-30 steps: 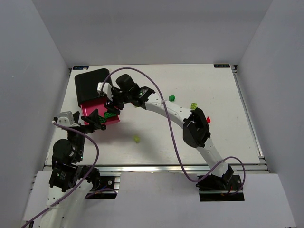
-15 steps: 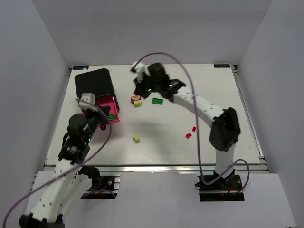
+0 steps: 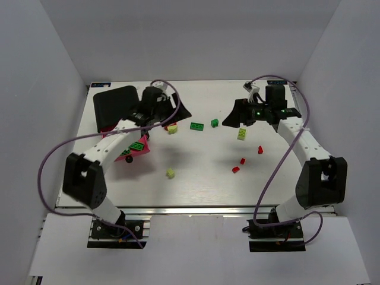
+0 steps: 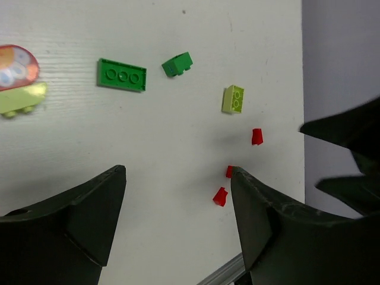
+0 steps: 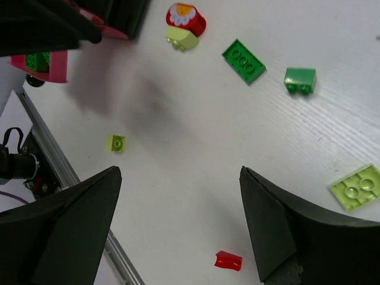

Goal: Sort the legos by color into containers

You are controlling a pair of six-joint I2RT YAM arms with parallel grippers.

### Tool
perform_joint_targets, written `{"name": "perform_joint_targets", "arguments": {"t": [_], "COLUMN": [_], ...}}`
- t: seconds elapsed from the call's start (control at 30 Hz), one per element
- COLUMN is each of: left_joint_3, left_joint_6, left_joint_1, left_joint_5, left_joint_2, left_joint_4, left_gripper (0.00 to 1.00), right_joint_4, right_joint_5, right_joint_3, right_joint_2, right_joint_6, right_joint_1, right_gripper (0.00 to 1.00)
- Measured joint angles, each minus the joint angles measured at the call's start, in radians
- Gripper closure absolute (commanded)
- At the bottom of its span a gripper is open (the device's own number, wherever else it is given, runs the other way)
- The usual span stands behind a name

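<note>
The legos lie scattered on the white table: a green plate [image 3: 196, 126], a small green brick [image 3: 214, 123], a lime brick [image 3: 241, 134], three red bits [image 3: 260, 149] [image 3: 242, 161] [image 3: 236, 170] and a small lime brick [image 3: 170, 173]. A red flower piece [image 5: 187, 18] touches a lime brick [image 5: 182, 38]. The containers are a black housing [image 3: 113, 101] with one pink drawer [image 3: 144, 153] pulled out, green legos [image 3: 136, 145] inside. My left gripper [image 3: 175, 113] [image 4: 178, 172] hovers open by the flower piece. My right gripper [image 3: 236, 119] [image 5: 180, 172] hovers open beside the lime brick. Neither holds anything.
The left arm stretches across the open drawer. The table's front rail [image 3: 196, 209] runs along the near edge, and grey walls close in the left, right and far sides. In the left wrist view the right gripper's dark fingers [image 4: 350, 148] show at the right edge.
The left arm has reached out past the drawer toward the table's middle. The right gripper has drawn back from the flower piece to the right. Both stand open now.
</note>
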State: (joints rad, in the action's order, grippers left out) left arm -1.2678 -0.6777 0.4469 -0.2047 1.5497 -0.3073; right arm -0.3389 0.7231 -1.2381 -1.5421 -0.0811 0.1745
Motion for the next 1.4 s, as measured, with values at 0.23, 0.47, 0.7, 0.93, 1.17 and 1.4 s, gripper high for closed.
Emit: {"name": "perform_joint_targets", "arguments": {"t": [0.23,0.47,0.7,0.93,1.17,1.4], "left_joint_3": [-0.201,-0.084,0.183,0.428,0.504,0.550], "left_joint_6": [-0.063,0.119,0.271,0.322,0.341,0.345], "left_joint_1": [0.097,0.097,0.092,0.092,0.092,0.092], "left_joint_5": [0.087,0.135,0.159,0.199,0.229,0.234], "left_joint_2": [0.208,-0.079,-0.632,-0.960,-1.073,-1.099], "left_joint_4": [-0.092,-0.095,-0.060,-0.114,-0.187,-0.182], "left_gripper": [0.89,0.12,0.02,0.02,0.02,0.02], "right_joint_4": [-0.065,-0.188,-0.219,-0.235,-0.262,-0.276], "right_joint_5": [0.138,0.099,-0.116,-0.285,-0.400,-0.467], "right_joint_3": [-0.167,-0.394,-0.625,-0.780,-0.832,-0.862], "right_joint_2": [-0.042,-0.332,-0.597,-0.757,-0.853,-0.899], "right_joint_6": [0.433,0.817,0.799,0.752,0.731,0.724], "right_joint_1": [0.011,0.119,0.263,0.352,0.364,0.367], "right_gripper": [0.12,0.12,0.11,0.11,0.11,0.20]}}
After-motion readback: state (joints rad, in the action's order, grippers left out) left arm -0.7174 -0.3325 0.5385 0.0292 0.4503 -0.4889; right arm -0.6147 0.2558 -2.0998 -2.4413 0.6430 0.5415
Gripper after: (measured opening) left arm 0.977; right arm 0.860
